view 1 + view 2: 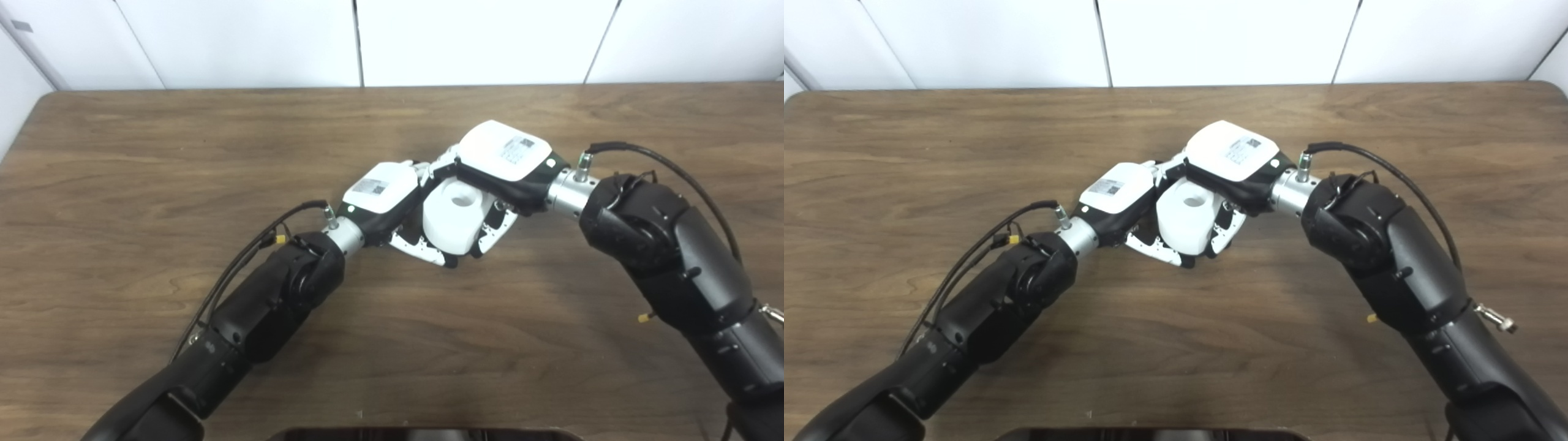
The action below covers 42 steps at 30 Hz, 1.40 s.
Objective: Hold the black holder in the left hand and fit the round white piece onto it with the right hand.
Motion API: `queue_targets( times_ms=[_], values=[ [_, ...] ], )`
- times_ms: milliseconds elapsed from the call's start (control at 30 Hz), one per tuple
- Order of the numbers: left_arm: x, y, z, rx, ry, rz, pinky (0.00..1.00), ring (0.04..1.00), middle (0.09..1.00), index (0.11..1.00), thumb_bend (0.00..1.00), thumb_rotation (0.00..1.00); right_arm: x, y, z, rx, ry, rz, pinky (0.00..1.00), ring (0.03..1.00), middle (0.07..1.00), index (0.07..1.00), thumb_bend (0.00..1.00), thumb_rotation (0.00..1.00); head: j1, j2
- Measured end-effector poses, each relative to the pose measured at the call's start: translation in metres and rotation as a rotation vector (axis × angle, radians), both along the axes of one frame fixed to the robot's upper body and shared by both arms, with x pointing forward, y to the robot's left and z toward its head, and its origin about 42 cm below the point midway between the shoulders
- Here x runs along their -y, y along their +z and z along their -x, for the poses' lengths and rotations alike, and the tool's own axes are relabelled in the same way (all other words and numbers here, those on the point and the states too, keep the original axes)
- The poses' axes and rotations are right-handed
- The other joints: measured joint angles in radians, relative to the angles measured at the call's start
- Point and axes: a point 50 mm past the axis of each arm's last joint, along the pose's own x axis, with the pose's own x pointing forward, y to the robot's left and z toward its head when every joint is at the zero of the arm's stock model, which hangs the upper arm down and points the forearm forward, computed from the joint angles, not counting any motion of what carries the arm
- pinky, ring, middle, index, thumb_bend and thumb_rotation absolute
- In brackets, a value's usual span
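Observation:
The round white piece point(456, 219) is a thick roll with a hole in its top, held just above the middle of the table. My right hand point(503, 158) comes over it from the right, fingers wrapped down its far and near sides, shut on it. My left hand point(383, 195) meets it from the left, with its fingers point(422, 250) curled under and against the piece. Of the black holder, only a dark sliver point(411, 225) shows between the left palm and the piece; the rest is hidden, so how piece and holder sit together cannot be seen.
The brown wooden table point(184, 153) stretches wide on both sides, backed by a white wall point(465, 37). A dark object's edge point(422, 433) shows at the bottom of the picture. Cables point(674, 168) loop off both wrists.

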Motion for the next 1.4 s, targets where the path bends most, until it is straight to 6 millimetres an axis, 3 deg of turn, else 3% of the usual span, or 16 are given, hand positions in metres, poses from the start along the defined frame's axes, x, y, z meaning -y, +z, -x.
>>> queue_targets(
  times_ms=[233,467,733,800,1100,1200,1300,1400],
  values=[
    [0.001,0.0,0.0,0.001,-0.003,0.0,0.96,0.934,0.945,0.482,0.52,0.07,-0.005,0.029,-0.005,0.02,0.045,0.025,0.65,0.771,0.857,1.0,0.95,0.19,-0.005,-0.002],
    [0.001,0.0,0.0,0.0,-0.003,0.0,0.97,0.93,0.945,0.482,0.52,0.07,-0.002,0.03,-0.005,-0.003,0.044,0.062,0.65,0.78,0.871,1.0,0.96,0.19,-0.006,-0.003],
    [0.002,0.0,-0.002,-0.001,-0.003,-0.001,0.96,0.938,0.949,0.481,0.52,0.07,0.002,0.036,-0.003,-0.068,0.036,0.185,0.74,0.861,0.958,1.0,0.99,0.17,-0.011,-0.008],
    [0.002,0.0,-0.002,-0.001,-0.004,-0.002,0.96,0.937,0.945,0.481,0.52,0.07,0.004,0.043,-0.003,-0.108,0.021,0.235,0.77,0.897,0.981,1.0,0.99,0.15,-0.012,-0.008],
    [0.003,0.0,-0.004,0.0,-0.01,-0.005,0.96,0.94,0.952,0.481,0.52,0.07,0.007,0.085,0.001,-0.203,-0.01,0.387,0.73,0.905,0.983,1.0,1.0,0.18,-0.014,-0.017],
    [0.003,0.0,-0.004,0.001,-0.014,-0.005,0.95,0.942,0.955,0.481,0.52,0.07,0.009,0.101,0.003,-0.186,-0.023,0.365,0.71,0.904,0.964,0.993,0.97,0.16,-0.017,-0.021],
    [0.003,-0.001,-0.004,0.001,-0.016,-0.005,0.96,0.944,0.956,0.481,0.52,0.07,0.017,0.121,0.002,-0.166,-0.029,0.308,0.62,0.795,0.838,0.85,0.96,0.11,-0.023,-0.026],
    [0.003,-0.001,-0.004,0.001,-0.018,-0.004,0.95,0.939,0.953,0.481,0.52,0.07,0.031,0.135,-0.001,-0.108,-0.032,0.181,0.54,0.709,0.763,0.768,0.92,0.08,-0.025,-0.029]
  ],
)
